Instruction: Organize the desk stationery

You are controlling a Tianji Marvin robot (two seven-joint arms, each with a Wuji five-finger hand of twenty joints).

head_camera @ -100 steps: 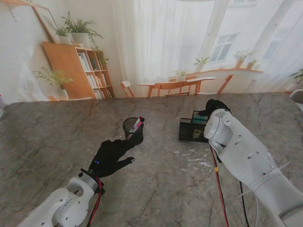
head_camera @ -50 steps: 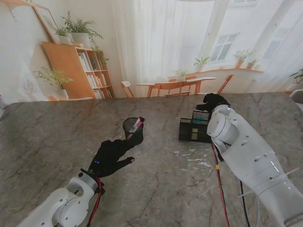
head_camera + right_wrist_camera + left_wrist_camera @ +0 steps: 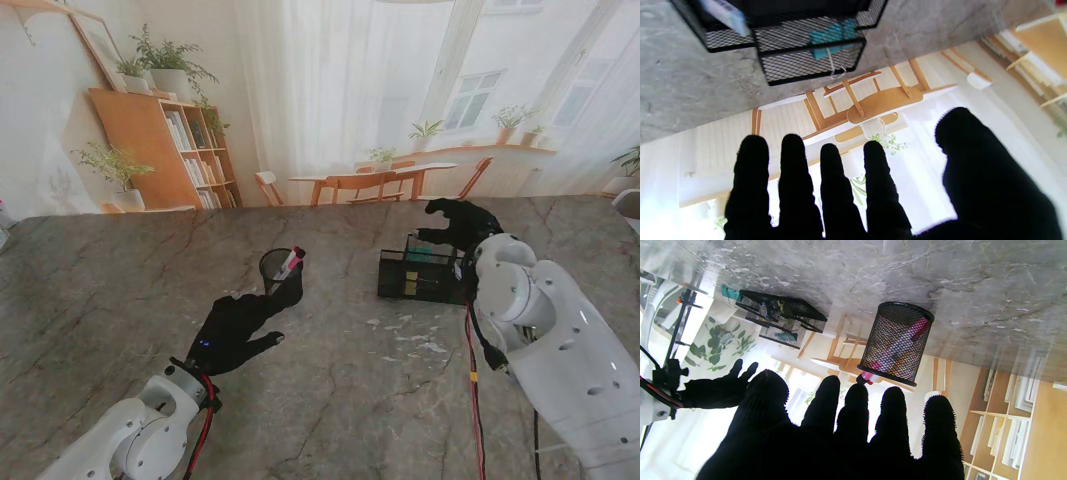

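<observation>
Stand view: left hand sat low over the marble table, fingers spread, grasping nothing, fingertips just beside the round mesh pen cup. A pink-and-white marker stood tilted in the cup, cap poking over the rim. Right hand hovered, fingers apart and empty, at the far right end of the rectangular mesh organizer, which held teal and yellow-green items. White scuffs marked the table nearer to me than the organizer.

Left wrist view: left hand splayed, nothing held. Pen cup stood just past the fingertips, marker inside. Organizer farther off, right hand beside it.

Right wrist view: right hand released, fingers apart. Organizer near, a teal item in its end compartment, a white-and-blue item in the next one.
</observation>
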